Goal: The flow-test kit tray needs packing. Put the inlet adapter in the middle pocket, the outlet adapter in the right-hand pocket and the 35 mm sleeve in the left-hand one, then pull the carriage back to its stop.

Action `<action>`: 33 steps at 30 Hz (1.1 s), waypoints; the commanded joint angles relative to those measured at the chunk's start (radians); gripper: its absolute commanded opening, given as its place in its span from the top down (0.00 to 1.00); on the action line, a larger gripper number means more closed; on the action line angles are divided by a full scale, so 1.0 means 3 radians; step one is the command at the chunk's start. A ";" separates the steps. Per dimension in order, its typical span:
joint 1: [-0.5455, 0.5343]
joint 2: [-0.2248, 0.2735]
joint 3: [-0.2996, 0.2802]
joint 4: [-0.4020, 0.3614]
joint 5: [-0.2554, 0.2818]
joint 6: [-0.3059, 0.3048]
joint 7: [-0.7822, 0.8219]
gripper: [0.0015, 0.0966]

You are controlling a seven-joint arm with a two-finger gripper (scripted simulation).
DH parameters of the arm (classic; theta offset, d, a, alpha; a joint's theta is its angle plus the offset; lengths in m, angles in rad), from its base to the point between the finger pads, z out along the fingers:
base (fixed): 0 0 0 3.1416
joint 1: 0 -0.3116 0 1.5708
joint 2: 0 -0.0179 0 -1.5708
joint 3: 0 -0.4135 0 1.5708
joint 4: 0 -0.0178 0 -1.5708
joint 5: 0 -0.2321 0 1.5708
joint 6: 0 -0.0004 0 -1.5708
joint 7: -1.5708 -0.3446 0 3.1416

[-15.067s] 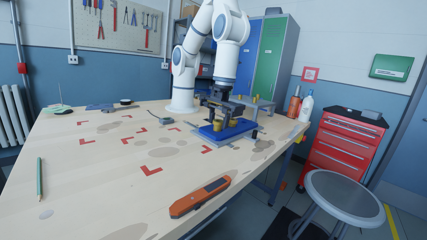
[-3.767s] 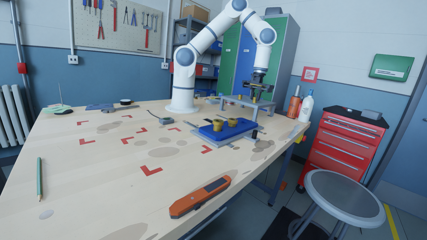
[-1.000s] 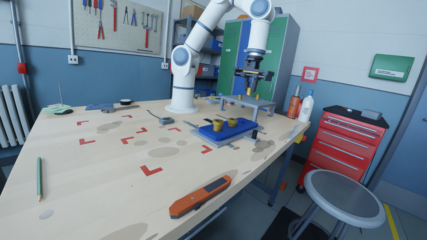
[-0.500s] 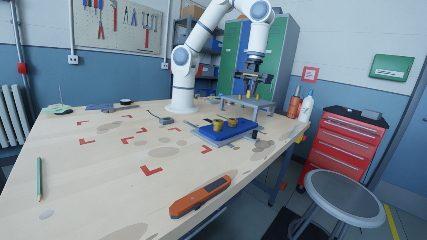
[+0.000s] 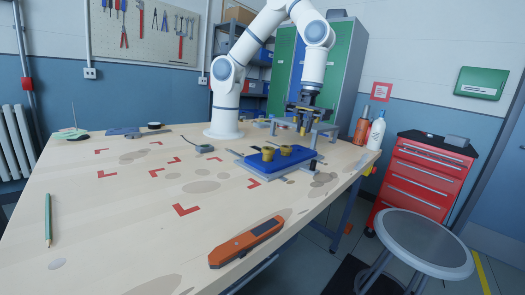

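Note:
Two brass fittings (image 5: 268, 153) (image 5: 285, 149) stand side by side, apart, in the blue tray (image 5: 280, 158). The tray sits on a grey carriage plate (image 5: 271, 169) with a black knob (image 5: 312, 164) at its near right. Behind it stands a low grey stand (image 5: 305, 128). My gripper (image 5: 303, 130) hangs over the front of that stand, closed around a small brass sleeve that points down. Two more brass pieces (image 5: 294, 119) (image 5: 316, 119) stand on the stand beside the gripper. The tray's right-hand pocket holds the right fitting.
Behind the work stand green and blue lockers (image 5: 315, 69), a shelf unit and my arm's base (image 5: 224, 132). Spray bottles (image 5: 370, 130) stand at the bench's right rear. A small grey sensor (image 5: 204, 148) lies left of the tray. An orange knife (image 5: 246, 241) lies at the front edge.

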 commanded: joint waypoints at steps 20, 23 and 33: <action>0.0079 0.0388 -0.0135 0.0260 -0.0087 -0.0662 0.0075 0.94; 0.0081 0.0393 -0.0136 0.0262 -0.0088 -0.0670 0.0076 0.94; 0.0081 0.0396 -0.0137 0.0264 -0.0088 -0.0673 0.0076 0.94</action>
